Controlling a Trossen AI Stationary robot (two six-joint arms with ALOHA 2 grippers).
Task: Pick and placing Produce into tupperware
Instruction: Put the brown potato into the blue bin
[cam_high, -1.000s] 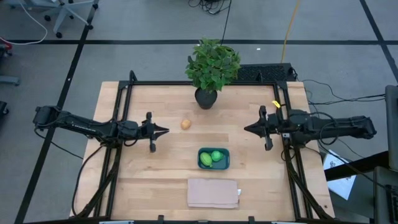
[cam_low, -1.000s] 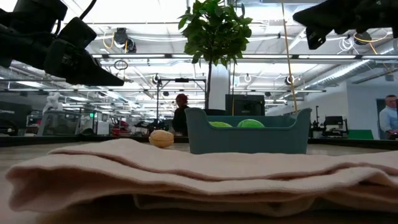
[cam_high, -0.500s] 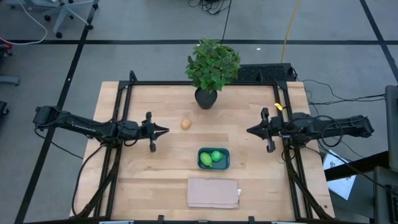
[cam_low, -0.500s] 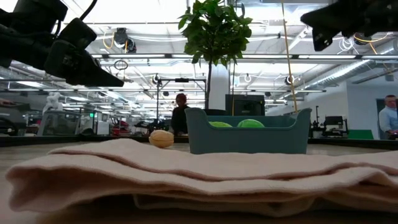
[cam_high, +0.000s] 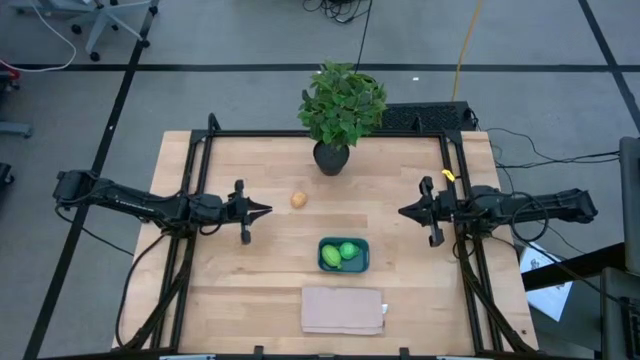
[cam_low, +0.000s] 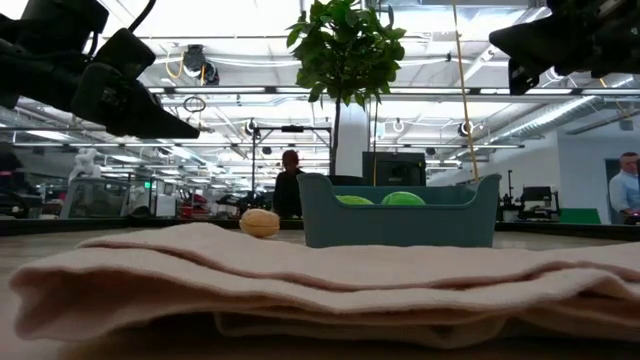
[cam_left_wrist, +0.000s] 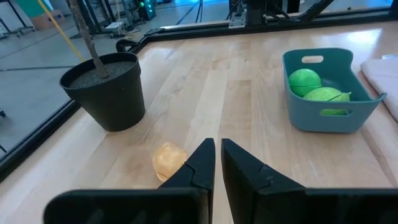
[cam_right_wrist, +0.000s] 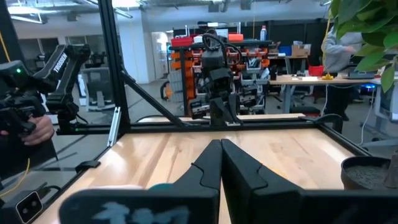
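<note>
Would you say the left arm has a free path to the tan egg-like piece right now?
Probably yes: the egg-like piece lies alone on bare table just ahead of the shut left gripper, with the pot and tupperware off to either side.

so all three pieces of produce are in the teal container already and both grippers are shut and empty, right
Not quite: only two are in the tupperware, the bright green ball and the yellow-green fruit. The tan-orange piece sits on the table near the potted plant, as the high view shows. The left gripper and right gripper are indeed shut and empty.
</note>
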